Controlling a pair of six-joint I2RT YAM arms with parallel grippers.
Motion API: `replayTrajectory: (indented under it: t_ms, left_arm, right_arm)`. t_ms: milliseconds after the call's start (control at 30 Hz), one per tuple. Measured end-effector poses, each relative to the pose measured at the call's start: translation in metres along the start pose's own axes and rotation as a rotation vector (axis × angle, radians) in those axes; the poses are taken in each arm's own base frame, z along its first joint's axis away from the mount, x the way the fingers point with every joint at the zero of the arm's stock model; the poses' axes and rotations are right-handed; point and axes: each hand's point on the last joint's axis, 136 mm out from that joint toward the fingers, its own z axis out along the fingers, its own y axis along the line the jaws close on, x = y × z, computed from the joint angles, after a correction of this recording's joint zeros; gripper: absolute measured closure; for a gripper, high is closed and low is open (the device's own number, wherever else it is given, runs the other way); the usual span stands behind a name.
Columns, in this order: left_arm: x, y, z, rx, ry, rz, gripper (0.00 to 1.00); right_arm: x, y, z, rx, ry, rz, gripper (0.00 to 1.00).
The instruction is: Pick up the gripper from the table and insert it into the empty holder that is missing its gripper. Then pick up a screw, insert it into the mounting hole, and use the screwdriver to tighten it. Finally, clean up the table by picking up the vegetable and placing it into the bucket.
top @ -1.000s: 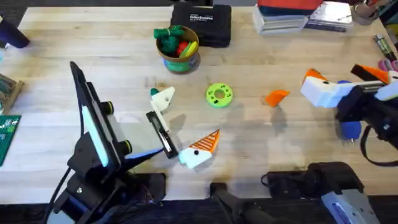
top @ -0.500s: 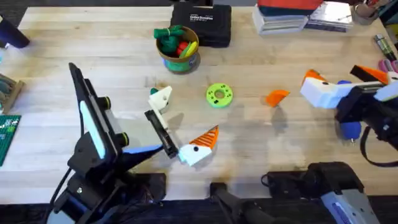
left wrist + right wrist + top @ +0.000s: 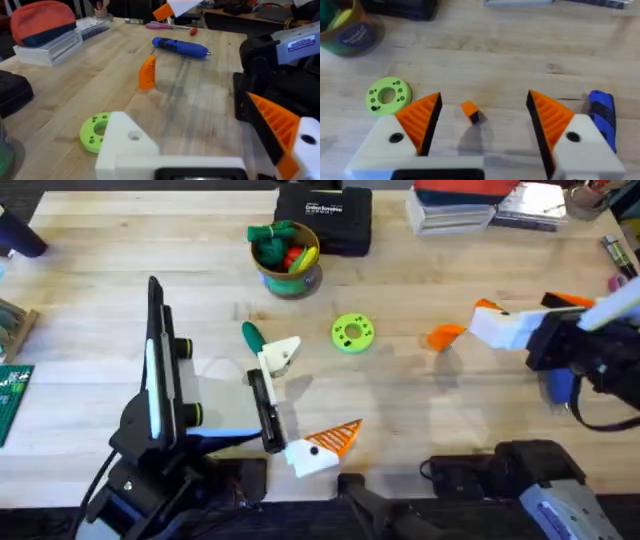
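1. We work on a pale wooden desk [image 3: 420,300], with clutter along its far edge.
2. Our right gripper [image 3: 482,125] hangs spread and empty above the small orange ribbed plastic wedge [image 3: 444,336], which lies on the desk: not yet picked up.
3. Our left gripper [image 3: 290,402] is spread, its white angular plastic holder [image 3: 125,142] bare. Screw, tightening and cleanup all remain.

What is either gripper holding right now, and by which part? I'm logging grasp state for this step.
Nothing. The right gripper is open above the loose orange gripper on the table; the left gripper is open and empty.
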Motion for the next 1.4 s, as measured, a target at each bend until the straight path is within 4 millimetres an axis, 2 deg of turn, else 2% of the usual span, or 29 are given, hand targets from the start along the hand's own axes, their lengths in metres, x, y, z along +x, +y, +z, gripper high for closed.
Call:
replayTrajectory:
  t_ms: [200, 333, 467, 667, 1100, 1133, 1167, 1267, 1400]
  left_arm:
    - [0.001, -0.010, 0.000, 0.055, 0.004, -0.006, 0.015]
    - [0.001, -0.014, -0.001, 0.080, 0.005, -0.008, 0.015]
    - [0.002, -0.016, -0.001, 0.094, 0.006, -0.009, 0.015]
    - [0.002, -0.017, -0.001, 0.097, 0.007, -0.020, 0.015]
    - [0.002, -0.017, -0.001, 0.097, 0.009, -0.069, 0.015]
    - [0.002, -0.017, -0.001, 0.097, 0.009, -0.071, 0.015]
    - [0.002, -0.017, -0.001, 0.097, 0.009, -0.072, 0.015]
    - [0.002, -0.017, -0.001, 0.097, 0.010, -0.072, 0.015]
    - [0.002, -0.017, -0.001, 0.097, 0.010, -0.073, 0.015]
  right_arm:
    - [0.011, 0.015, 0.009, -0.072, 0.265, -0.087, 0.008]
    - [0.014, 0.029, 0.018, -0.138, 0.382, -0.211, 0.008]
    - [0.030, 0.038, 0.032, -0.183, 0.506, -0.356, 0.008]
    - [0.052, 0.033, 0.055, -0.166, 0.650, -0.450, 0.008]
    - [0.073, 0.031, 0.080, -0.169, 0.768, -0.477, 0.008]
    - [0.075, 0.031, 0.081, -0.170, 0.774, -0.477, 0.018]
    - [0.078, 0.031, 0.083, -0.172, 0.789, -0.478, 0.100]
    - [0.080, 0.031, 0.084, -0.173, 0.800, -0.479, 0.188]
    - [0.083, 0.030, 0.086, -0.174, 0.815, -0.483, 0.355]
